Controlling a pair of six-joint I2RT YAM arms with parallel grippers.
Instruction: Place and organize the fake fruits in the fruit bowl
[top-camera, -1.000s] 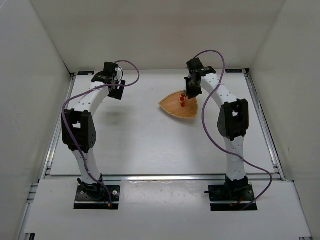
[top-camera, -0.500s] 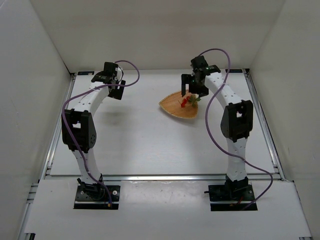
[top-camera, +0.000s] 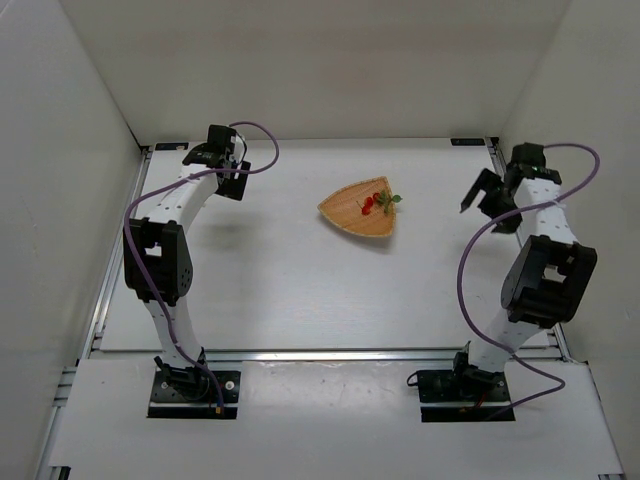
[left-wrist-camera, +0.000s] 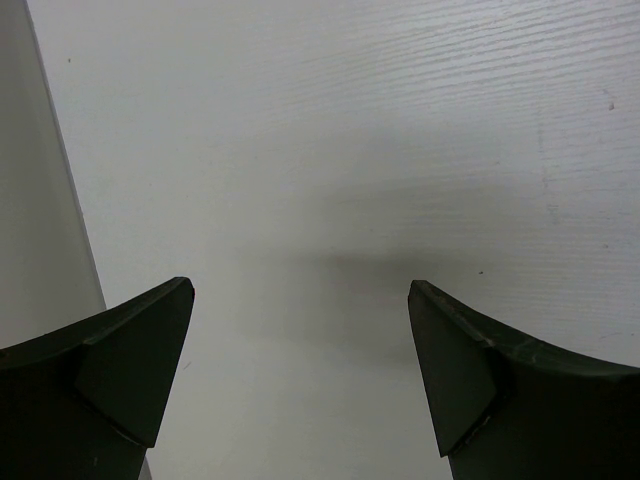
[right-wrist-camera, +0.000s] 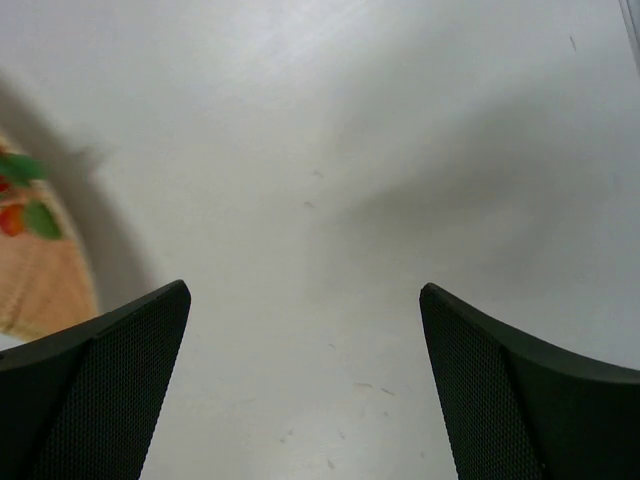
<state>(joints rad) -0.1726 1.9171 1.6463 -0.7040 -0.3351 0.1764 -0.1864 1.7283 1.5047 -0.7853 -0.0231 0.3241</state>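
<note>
The smooth white table (top-camera: 280, 280) has rails (top-camera: 108, 272) at its sides. Past the middle sits the woven tan bowl (top-camera: 345, 215), shaped like a fan. The small red fruits (top-camera: 376, 203) lie in its far right corner. Well to the right, the right gripper (right-wrist-camera: 305, 288) is spread apart, holding nothing. Far left, the left gripper (left-wrist-camera: 300, 284) is too.

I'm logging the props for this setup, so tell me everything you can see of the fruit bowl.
The fruit bowl is a shallow orange-tan woven dish, shaped like a rounded triangle with a lighter rim. It lies flat on the white table, right of centre toward the far side. The fake fruits, red berries with green leaves, rest inside near its far right corner. Nothing else touches it.
</note>
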